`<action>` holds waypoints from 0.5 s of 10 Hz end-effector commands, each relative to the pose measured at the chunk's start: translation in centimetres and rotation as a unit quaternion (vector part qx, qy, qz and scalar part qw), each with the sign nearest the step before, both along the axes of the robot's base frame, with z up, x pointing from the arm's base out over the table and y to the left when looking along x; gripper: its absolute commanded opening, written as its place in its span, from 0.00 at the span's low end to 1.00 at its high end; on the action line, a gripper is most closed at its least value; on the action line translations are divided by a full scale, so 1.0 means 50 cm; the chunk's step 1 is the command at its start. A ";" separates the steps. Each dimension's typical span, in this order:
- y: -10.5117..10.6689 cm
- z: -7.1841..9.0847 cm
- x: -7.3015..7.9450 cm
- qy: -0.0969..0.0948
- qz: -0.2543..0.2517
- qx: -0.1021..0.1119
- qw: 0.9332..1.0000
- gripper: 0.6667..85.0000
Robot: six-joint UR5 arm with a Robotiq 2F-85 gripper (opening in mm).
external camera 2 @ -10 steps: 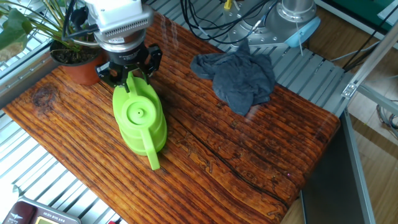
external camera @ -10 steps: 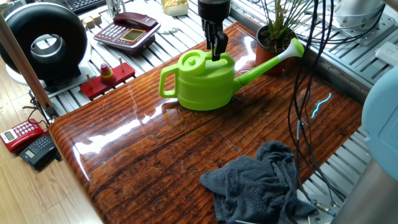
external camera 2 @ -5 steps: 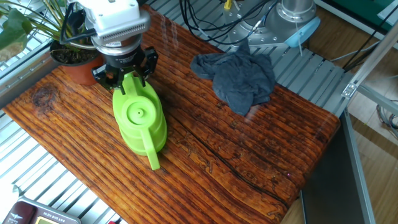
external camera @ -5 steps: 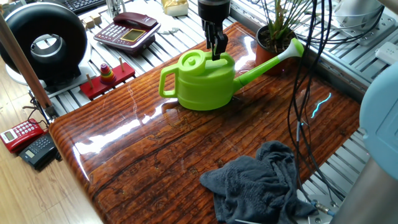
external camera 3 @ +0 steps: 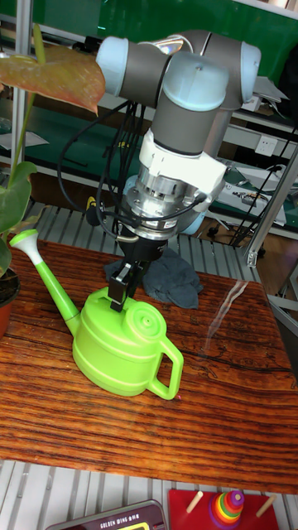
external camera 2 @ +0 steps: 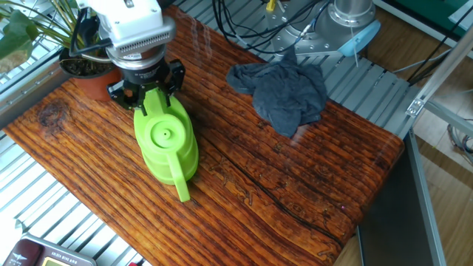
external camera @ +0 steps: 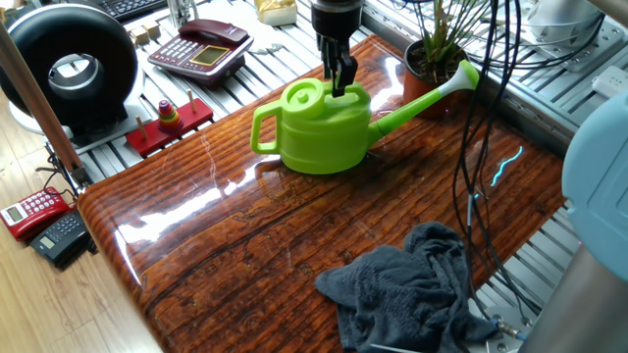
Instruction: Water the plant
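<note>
Plant (external camera: 439, 51) beside watering can (external camera: 329, 127); pincer (external camera: 339, 86) on its top

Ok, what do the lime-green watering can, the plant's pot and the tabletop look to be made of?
Lime-green watering can: likely moulded plastic, uniform colour with a soft sheen. Round reddish-brown pot of the plant: looks like matte terracotta. Tabletop: dark-grained wood, probably lacquered, given its bright glare.

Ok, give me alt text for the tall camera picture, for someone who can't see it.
A robot arm's claw reaches down onto the top of a lime-green watering can standing on a glossy wooden table. The can's spout points left toward a potted plant at the picture's edge, and a dark grey cloth lies behind.
</note>
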State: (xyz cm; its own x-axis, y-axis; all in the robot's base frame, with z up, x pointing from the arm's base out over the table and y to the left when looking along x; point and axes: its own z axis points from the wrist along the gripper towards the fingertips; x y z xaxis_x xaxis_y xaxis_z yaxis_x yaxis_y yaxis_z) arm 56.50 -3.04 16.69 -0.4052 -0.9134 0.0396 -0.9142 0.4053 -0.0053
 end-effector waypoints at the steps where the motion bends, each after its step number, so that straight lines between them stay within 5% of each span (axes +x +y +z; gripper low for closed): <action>1: 0.012 -0.012 0.006 -0.004 -0.003 0.013 1.000 0.55; 5: 0.016 -0.013 0.004 -0.002 -0.005 0.018 1.000 0.47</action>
State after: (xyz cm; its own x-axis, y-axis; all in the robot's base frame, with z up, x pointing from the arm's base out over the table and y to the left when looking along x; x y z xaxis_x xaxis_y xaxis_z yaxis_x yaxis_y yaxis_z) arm 56.64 -2.67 16.09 -0.4085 -0.9124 0.0246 -0.9127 0.4085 -0.0017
